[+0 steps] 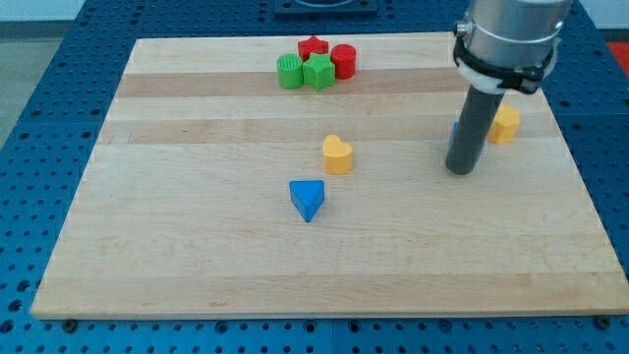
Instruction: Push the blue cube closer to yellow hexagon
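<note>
The wooden board [197,275] lay on a blue perforated table [59,59].

1. Nearest the view's bottom was a blue triangular block [307,200], close to the board's centre and clear of all other blocks.
2. My tip [461,169] rested on the board at about 3 o'clock from the blue triangular block and well apart from it. The rod carried no jaws, so there was no opening to report. It grasped nothing.
3. A yellow heart-shaped block [337,154] stood at 1 o'clock from the blue triangular block, near it but not touching.
4. The blue cube [452,136] was almost wholly hidden behind the rod, and only a thin blue sliver showed at the rod's left edge. It lay just beyond my tip, at about 12 o'clock. Contact between rod and cube could not be confirmed.
5. The yellow hexagon [505,125] stood at 1 o'clock from my tip, just beside the rod on the view's right. Whether it touched the blue cube could not be determined.
6. Farthest away, at 12 o'clock from the board's centre, four blocks were packed together:
   - green cylinder [289,72]
   - green star-like block [317,71]
   - red star-like block [313,46]
   - red cylinder [343,61]
</note>
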Tool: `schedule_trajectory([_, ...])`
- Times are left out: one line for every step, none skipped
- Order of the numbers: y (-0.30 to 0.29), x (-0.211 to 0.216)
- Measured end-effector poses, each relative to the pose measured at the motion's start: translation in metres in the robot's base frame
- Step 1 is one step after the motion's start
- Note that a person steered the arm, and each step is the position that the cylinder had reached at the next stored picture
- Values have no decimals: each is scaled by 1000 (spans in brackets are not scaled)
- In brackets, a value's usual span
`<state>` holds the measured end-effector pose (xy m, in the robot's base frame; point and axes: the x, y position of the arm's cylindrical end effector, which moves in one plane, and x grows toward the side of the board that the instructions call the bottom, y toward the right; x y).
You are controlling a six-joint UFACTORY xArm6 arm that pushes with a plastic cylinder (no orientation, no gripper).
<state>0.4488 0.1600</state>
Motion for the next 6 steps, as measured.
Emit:
schedule_trajectory([0,-3])
schedule_trajectory([13,-20])
schedule_trajectory([13,-20])
schedule_trajectory([10,-16])
schedule_trajectory([-13,0])
schedule_trajectory([-56,4])
